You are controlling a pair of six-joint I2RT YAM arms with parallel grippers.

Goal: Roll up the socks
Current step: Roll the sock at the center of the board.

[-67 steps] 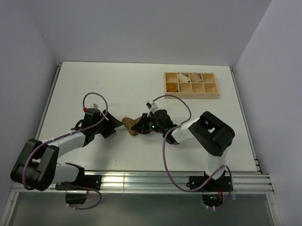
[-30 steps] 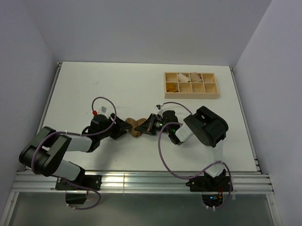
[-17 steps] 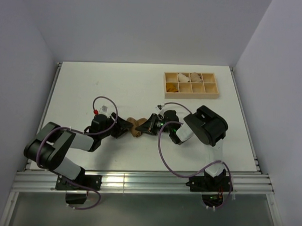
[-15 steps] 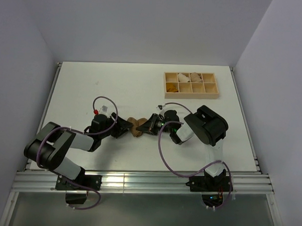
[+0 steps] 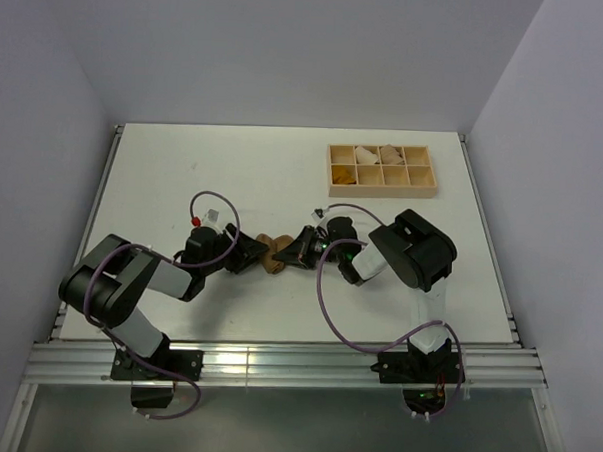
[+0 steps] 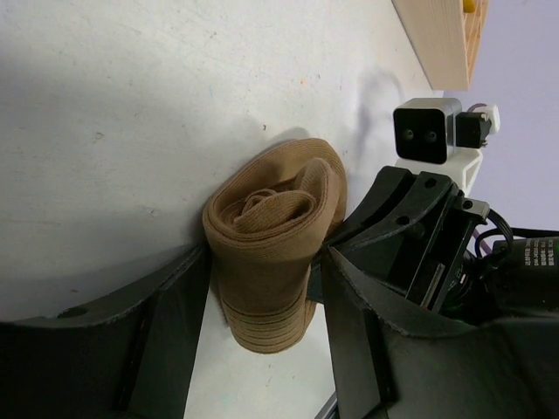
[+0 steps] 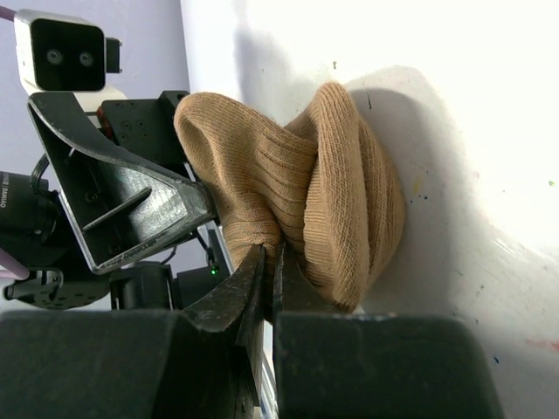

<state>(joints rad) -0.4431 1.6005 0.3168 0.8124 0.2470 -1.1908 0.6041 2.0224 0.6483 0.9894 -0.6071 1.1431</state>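
We note the socks as one tan rolled bundle lying on the desk. They sit well apart from the tray, toward the near edge and to its left. Only tan ribbed cloth shows, with a darker banded cuff at one end. We cannot make out a second colour.

The left tool is low on the side of the bundle away from the tray. In the left wrist view its two fingers straddle the roll, each one touching a flank, so the tool stands at a middling width and clasps the socks between them. The bundle still rests on the desk.

The right tool meets the bundle from the tray side, facing the left one across the roll. In the right wrist view its fingers are pressed tight together, no gap between them. Their tips lie against the crease between two folds of cloth. We cannot tell whether any fabric is caught there.

The tray holds pale bundles in its far row.
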